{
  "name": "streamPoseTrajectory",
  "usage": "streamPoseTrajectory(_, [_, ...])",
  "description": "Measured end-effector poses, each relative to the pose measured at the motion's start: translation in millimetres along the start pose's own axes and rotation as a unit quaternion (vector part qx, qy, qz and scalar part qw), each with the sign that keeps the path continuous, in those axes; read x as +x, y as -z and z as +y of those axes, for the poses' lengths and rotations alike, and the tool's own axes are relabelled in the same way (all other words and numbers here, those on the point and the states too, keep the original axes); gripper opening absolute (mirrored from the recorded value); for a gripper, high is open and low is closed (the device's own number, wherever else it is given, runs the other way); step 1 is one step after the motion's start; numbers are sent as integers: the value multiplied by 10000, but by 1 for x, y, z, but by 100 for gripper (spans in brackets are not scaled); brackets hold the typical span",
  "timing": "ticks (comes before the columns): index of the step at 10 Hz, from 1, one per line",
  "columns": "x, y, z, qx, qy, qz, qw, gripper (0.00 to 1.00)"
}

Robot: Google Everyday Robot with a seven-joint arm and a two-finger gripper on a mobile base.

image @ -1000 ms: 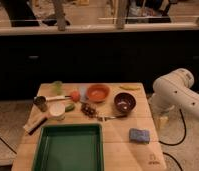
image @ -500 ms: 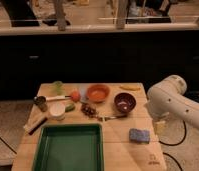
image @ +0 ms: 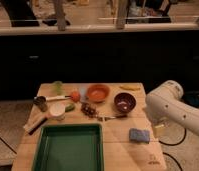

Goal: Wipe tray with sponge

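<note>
The dark-green tray (image: 68, 148) lies on the wooden table at the front left, with nothing in it. The blue-grey sponge (image: 139, 135) lies flat on the table to the right of the tray, apart from it. My white arm (image: 173, 106) reaches in from the right edge. My gripper (image: 158, 130) hangs low under the arm's near end, just right of the sponge and well above table level. It holds nothing that I can see.
Behind the tray stand a white cup (image: 56, 111), a small green lump (image: 69, 107), an orange bowl (image: 98, 92), a dark bowl (image: 124, 102), a metal can (image: 40, 103) and a green cup (image: 58, 86). A fork (image: 111, 117) lies behind the sponge. A dark counter runs behind the table.
My arm has moved left and down from the right edge, toward the table's right side and the sponge. The tray, sponge and other objects have not moved.
</note>
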Motion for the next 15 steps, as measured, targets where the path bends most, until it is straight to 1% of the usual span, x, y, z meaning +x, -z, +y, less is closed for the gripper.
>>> streamPoseTrajectory(3, [-3,-11,9,-16,254,-9,9997,80])
streamPoseTrajectory(4, [-3,-13,10,-16,282,-15,9996,80])
streamPoseTrajectory(7, [-11,-28,14,-20,454,-91,9989,80])
streamPoseTrajectory(9, [-12,-32,17,-32,518,-133,9986,80])
streamPoseTrajectory(12, [-14,-47,17,-71,598,-203,9980,80])
streamPoseTrajectory(15, [-11,-54,19,-101,619,-298,9976,80])
